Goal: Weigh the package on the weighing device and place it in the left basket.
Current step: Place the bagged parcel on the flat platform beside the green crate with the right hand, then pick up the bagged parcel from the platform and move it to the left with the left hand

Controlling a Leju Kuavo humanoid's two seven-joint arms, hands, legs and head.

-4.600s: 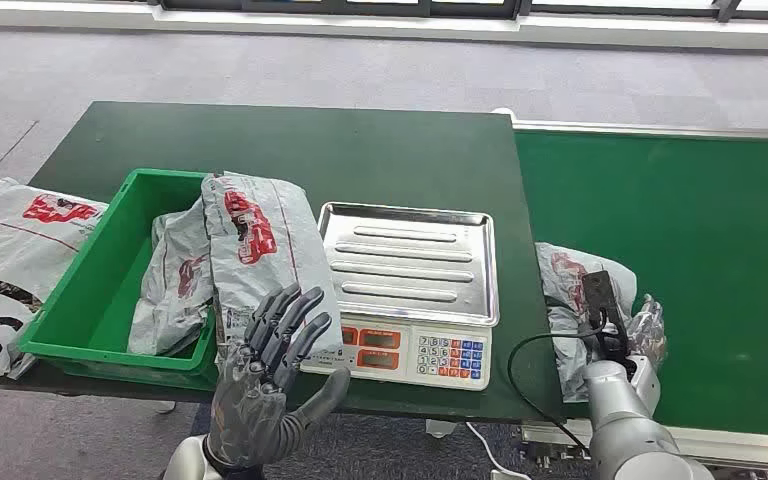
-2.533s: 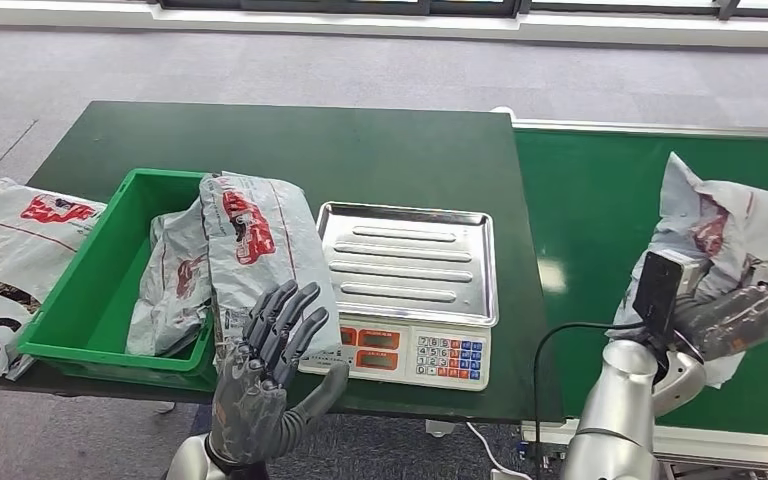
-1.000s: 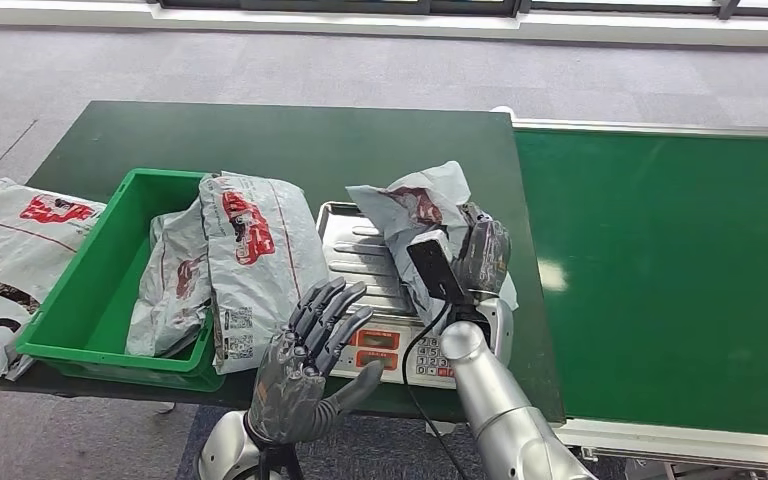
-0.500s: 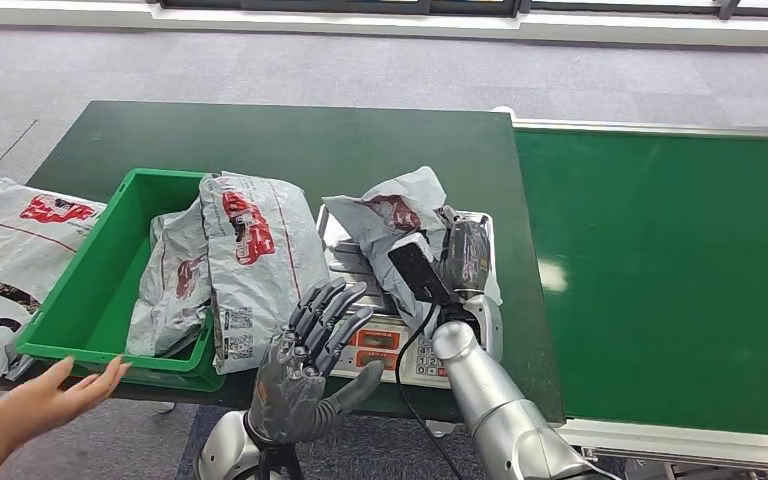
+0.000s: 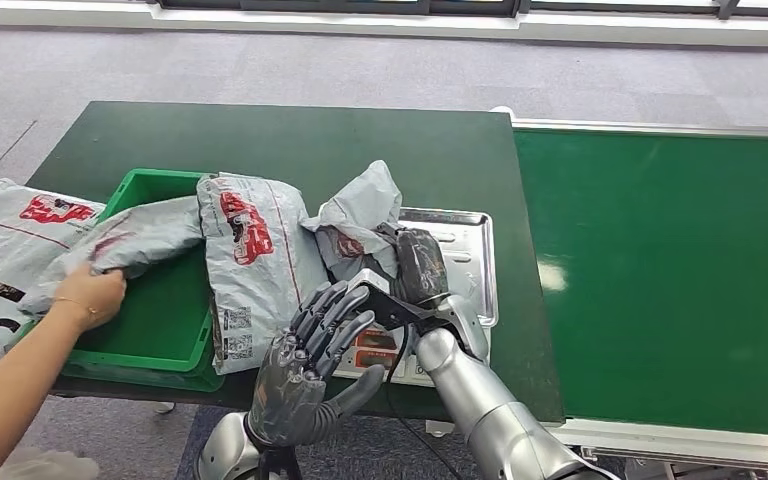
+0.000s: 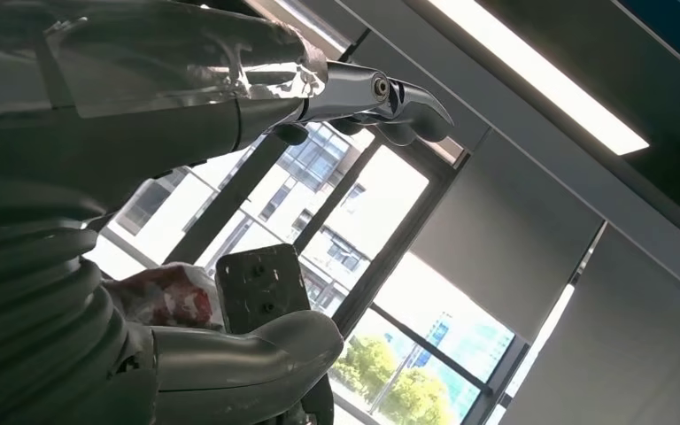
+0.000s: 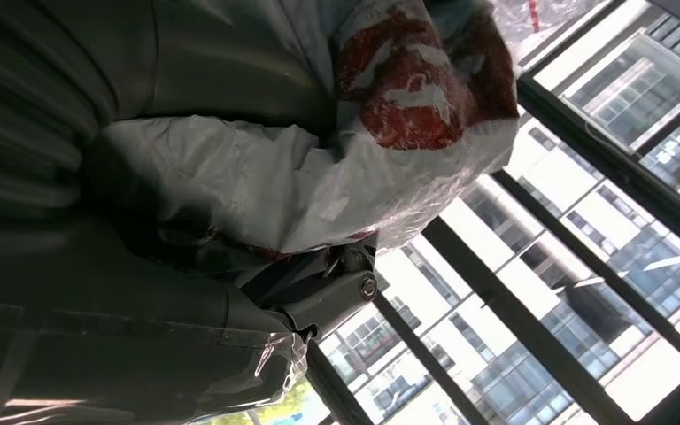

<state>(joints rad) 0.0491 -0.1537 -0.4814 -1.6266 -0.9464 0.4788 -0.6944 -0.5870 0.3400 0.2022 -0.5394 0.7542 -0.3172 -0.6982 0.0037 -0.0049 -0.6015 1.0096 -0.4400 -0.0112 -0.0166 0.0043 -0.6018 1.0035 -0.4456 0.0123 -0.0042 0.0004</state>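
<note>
My right hand grips a crumpled grey package with red print over the left part of the steel tray of the scale. Up close, the package bulges out of the right hand. My left hand is raised in front of the scale's left end, palm turned away, fingers spread, holding nothing. In its wrist view the left hand points towards the ceiling. The green basket stands left of the scale.
A large grey package leans on the basket's right rim. A person's hand grips another grey package lying across the basket. A big printed bag lies at the table's left end. The green conveyor runs on the right.
My right hand has carried the package leftward across the scale tray, tilting it. A person's hand has reached in and taken hold of the package in the basket, pulling it up and left.
</note>
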